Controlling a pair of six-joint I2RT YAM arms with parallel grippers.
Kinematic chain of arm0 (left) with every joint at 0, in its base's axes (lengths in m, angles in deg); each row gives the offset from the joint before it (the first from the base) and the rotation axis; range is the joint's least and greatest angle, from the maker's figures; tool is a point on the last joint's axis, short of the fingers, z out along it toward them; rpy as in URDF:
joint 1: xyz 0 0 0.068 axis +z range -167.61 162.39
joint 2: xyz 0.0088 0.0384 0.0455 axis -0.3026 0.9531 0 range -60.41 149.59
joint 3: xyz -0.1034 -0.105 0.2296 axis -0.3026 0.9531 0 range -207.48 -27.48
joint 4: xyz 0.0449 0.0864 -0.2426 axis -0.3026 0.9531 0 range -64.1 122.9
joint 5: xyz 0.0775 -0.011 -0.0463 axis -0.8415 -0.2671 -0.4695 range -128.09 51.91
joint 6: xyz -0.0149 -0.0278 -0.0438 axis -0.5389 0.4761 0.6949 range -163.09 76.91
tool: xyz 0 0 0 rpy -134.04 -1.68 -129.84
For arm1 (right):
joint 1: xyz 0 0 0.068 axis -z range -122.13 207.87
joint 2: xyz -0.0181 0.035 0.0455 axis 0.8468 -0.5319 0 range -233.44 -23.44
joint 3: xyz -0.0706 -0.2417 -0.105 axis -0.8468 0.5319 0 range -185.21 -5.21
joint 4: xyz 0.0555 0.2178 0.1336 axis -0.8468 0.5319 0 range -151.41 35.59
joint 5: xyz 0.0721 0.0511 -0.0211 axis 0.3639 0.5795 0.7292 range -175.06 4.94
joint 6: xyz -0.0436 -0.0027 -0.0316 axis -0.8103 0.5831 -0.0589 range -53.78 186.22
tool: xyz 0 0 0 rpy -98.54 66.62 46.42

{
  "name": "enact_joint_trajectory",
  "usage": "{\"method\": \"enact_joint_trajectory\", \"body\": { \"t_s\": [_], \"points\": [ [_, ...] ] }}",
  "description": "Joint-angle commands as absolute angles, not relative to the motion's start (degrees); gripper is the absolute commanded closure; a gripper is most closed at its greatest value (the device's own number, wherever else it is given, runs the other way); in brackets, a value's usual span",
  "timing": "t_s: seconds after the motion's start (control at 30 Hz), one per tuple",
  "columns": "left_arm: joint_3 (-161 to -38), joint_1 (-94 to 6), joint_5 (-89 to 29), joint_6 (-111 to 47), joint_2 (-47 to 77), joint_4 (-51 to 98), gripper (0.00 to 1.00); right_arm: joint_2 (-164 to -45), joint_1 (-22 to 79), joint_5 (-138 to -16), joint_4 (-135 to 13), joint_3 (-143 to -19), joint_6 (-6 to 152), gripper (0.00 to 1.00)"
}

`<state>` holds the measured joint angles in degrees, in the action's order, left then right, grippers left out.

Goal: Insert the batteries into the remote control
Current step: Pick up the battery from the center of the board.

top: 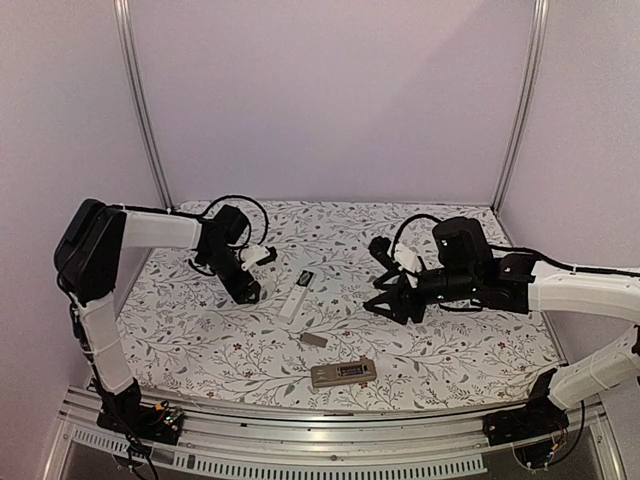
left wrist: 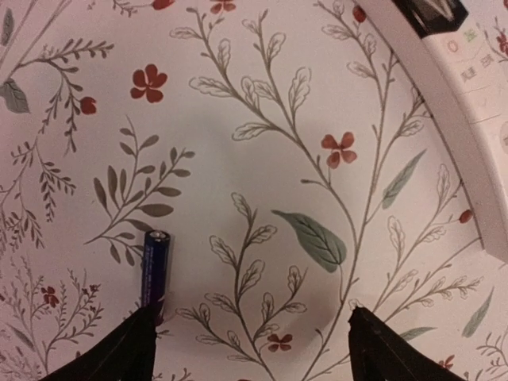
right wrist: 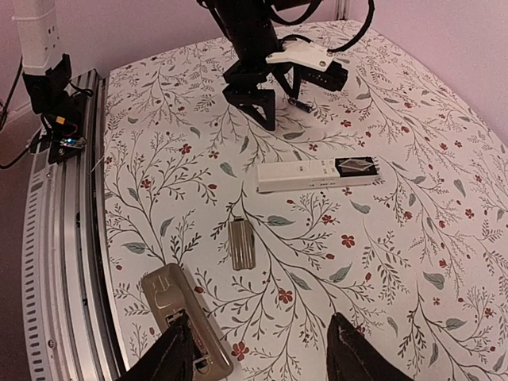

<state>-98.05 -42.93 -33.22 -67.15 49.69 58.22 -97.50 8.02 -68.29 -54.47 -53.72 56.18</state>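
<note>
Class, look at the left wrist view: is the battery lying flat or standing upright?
Lying flat: the battery rests lengthwise on the table.

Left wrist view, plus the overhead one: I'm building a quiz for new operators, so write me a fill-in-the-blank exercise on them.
The left gripper has its jaws ___, with nothing between them.
The battery lies loose on the ___.
Counting the white remote and the grey-brown remote, ___ remotes are out.
Missing words: open; table; two.
</note>
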Motion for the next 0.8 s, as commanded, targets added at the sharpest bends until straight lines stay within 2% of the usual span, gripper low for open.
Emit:
{"method": "enact_joint_trajectory", "body": {
  "t_s": [0.0, 0.17, 0.27, 0.33, 0.5, 0.77],
  "points": [
    [-99.16, -42.52, -34.16, -71.79, 47.25, 58.63, 0.16, -94.71, 7.95, -67.66, -56.25, -51.08, 57.51, 0.44],
    [-101.94, -40.56, -35.96, -73.82, 48.42, 58.39, 0.18, -94.96, 7.94, -67.06, -56.41, -50.86, 57.74, 0.44],
    [-104.91, -38.92, -37.08, -74.12, 50.97, 58.95, 0.34, -95.69, 7.95, -66.82, -56.4, -51.15, 57.49, 0.44],
    [-106.5, -38.14, -37.04, -74.56, 52.83, 59.11, 0.4, -96.15, 7.9, -66.45, -56.4, -51.34, 57.37, 0.44],
    [-110.03, -37.01, -33.5, -74.44, 56.83, 62.54, 0.43, -96.9, 7.94, -66.33, -56.25, -51.62, 57.26, 0.44],
    [-109.49, -35.82, -28.67, -74.03, 58.49, 63.43, 0.4, -97.15, 7.94, -66.17, -55.9, -51.34, 57.7, 0.44]
  ]
}}
